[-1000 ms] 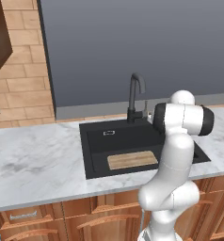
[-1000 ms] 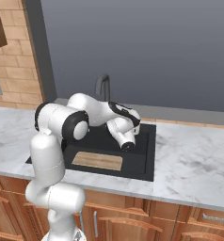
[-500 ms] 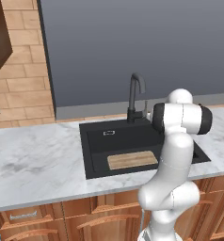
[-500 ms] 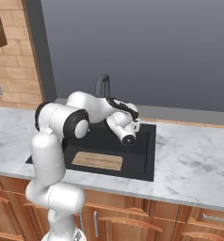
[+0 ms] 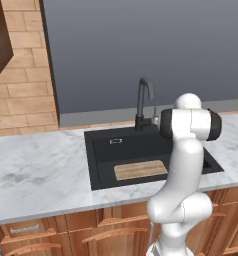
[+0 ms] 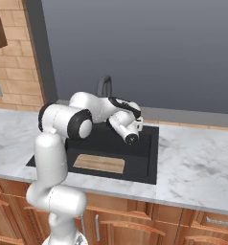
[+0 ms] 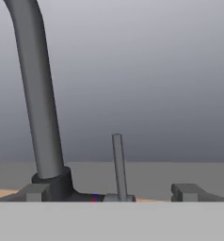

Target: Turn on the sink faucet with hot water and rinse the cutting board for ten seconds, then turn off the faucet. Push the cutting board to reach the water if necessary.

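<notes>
The dark grey sink faucet [image 5: 141, 100] [image 6: 105, 82] stands behind the black sink [image 5: 106, 165] [image 6: 135, 154]. In the hand view its gooseneck [image 7: 38, 94] rises at the left, and its thin lever [image 7: 117, 162] stands upright. My gripper [image 7: 111, 193] is open, with one fingertip on each side of the lever and apart from it. The tan cutting board [image 5: 141, 170] [image 6: 99, 164] lies flat on the basin floor near the front wall. No water is in view. In the left base view my own arm hides the hand.
A marble counter [image 5: 41, 170] [image 6: 197, 162] runs along both sides of the sink, with wooden cabinets below. A grey wall panel stands close behind the faucet, and a brick wall [image 5: 21, 90] lies to the left.
My hand has risen from over the basin and swung back toward the faucet's base. The board has not moved, and the jaws have stayed open.
</notes>
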